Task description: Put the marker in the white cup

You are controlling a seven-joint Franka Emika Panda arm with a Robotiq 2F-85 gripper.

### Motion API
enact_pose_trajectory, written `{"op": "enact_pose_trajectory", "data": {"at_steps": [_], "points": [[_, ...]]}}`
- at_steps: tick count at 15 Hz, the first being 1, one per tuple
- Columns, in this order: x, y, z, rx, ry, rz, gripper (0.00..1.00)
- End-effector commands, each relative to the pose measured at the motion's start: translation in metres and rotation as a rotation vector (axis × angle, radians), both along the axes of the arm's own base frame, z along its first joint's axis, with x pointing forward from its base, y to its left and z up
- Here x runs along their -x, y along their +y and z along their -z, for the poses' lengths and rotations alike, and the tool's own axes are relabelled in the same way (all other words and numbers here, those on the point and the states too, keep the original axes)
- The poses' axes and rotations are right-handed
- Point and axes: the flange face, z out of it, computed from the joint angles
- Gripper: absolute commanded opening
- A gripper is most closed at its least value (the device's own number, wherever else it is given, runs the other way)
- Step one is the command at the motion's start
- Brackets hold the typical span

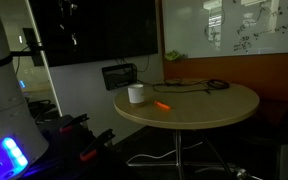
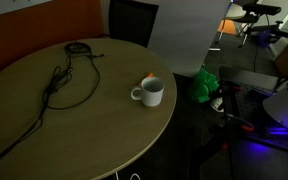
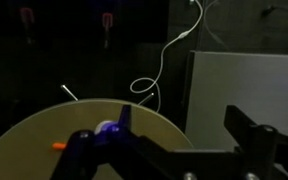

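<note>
Orange marker (image 1: 163,105) on wooden table (image 1: 214,105) near white cup (image 1: 136,94); hand (image 3: 164,140) wide, empty.

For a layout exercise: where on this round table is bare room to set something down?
Bare: the table stretch between cable and cup, to the near rim in an exterior view; also past the marker, away from the cup. Crowded: cup with marker, and along the cable.
</note>
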Motion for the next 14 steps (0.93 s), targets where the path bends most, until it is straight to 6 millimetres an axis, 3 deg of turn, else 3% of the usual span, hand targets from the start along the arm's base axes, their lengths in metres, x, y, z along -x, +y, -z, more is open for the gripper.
{"op": "enact_pose_trajectory", "data": {"at_steps": [1, 9, 14], "points": [[-0.035, -0.024, 0.019, 0.013, -0.085, 0.148, 1.0], [-0.144, -0.1, 0.117, 0.019, -0.143, 0.629, 1.0], [-0.19, -0.135, 0.181, 0.073, -0.101, 0.912, 1.0]]}}
